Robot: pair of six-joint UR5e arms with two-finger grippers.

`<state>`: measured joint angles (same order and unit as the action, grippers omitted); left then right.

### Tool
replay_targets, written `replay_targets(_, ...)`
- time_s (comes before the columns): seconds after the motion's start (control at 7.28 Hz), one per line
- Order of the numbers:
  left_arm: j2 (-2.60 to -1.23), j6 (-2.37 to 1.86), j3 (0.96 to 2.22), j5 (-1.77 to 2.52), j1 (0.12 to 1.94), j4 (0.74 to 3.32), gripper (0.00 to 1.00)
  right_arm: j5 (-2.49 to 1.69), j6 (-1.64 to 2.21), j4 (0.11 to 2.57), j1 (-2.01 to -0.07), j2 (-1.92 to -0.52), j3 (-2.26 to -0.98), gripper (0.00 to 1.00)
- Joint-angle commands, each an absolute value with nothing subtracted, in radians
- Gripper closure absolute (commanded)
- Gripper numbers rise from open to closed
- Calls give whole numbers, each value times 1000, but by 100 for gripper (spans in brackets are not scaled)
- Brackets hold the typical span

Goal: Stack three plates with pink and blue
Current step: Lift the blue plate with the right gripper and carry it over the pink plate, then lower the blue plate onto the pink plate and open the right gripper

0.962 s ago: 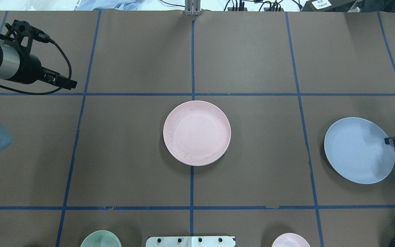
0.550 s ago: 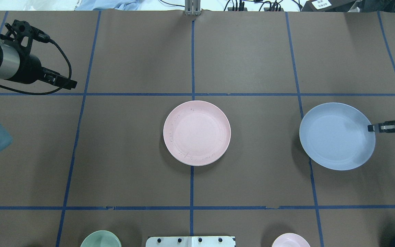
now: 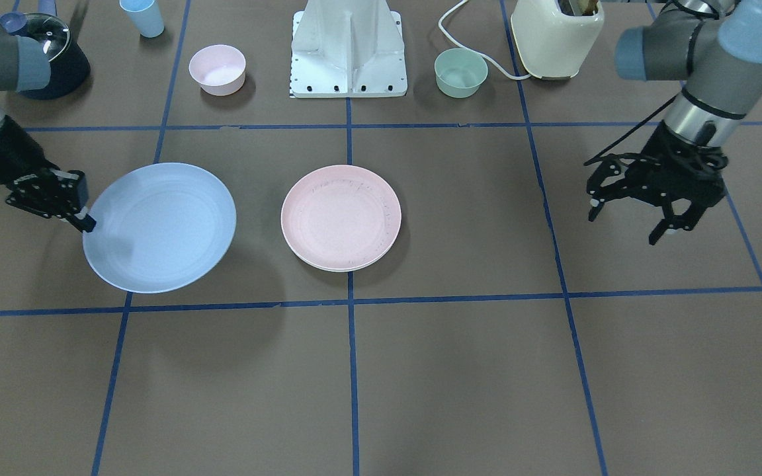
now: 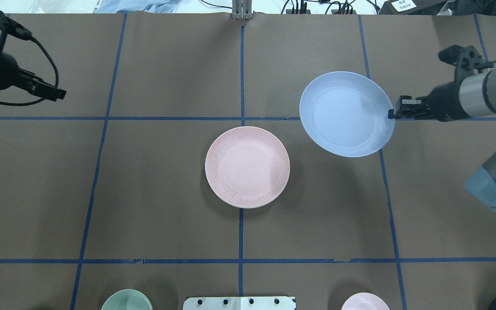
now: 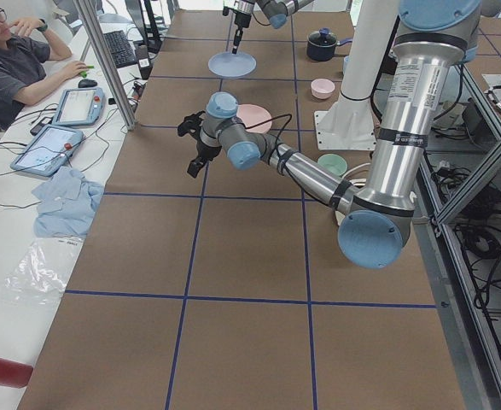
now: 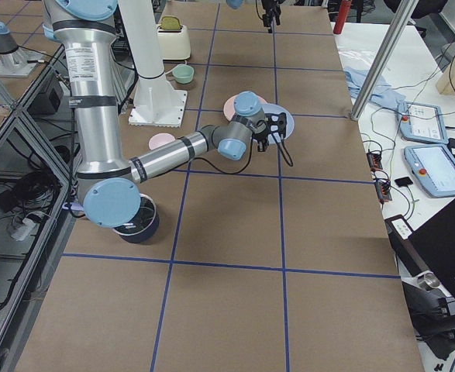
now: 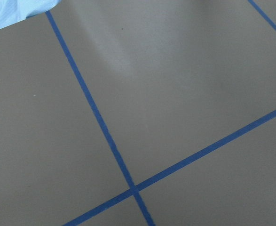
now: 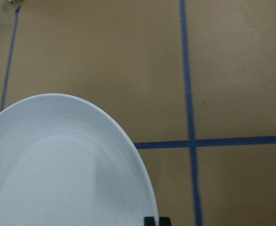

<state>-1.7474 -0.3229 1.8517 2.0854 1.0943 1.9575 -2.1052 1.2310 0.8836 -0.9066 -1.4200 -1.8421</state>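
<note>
Plates in clear view: 2.

Pink plate (image 4: 247, 167): flat on the desk (image 4: 166, 193), on the centre grid line. In the front view a paler rim shows under its near edge; cannot tell if another plate lies beneath.

Blue plate (image 4: 346, 114): lifted off the desk, its shadow below it, apart from the pink plate.

Right gripper (image 4: 392, 114): jaws pinched on the blue plate's rim.

Left gripper (image 3: 626, 225): jaws spread wide, holding nothing.

Bowls: 2. Small pink bowl (image 3: 217, 69) and small green bowl (image 3: 461, 72), one either side of the robot base (image 3: 349, 46), both with bare interiors.

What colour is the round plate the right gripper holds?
The round plastic plate is light blue; clearest from overhead.
</note>
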Motion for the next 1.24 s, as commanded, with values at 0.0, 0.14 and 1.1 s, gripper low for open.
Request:
replay_targets(0.0, -1717, -14, 1803, 2156, 1301, 1860, 1, -1977, 1404, 939, -754, -1298, -1855, 100)
replay_targets(0.14, -1698, 127, 1754, 2178, 1393, 1859, 1, -1847, 1428, 957, -639, -1278, -1853, 100)
replay_targets(1.1, -1681, 247, 1690, 2195, 1477, 1867, 1, -1617, 1424, 1126, -420, -1198, -1832, 32)
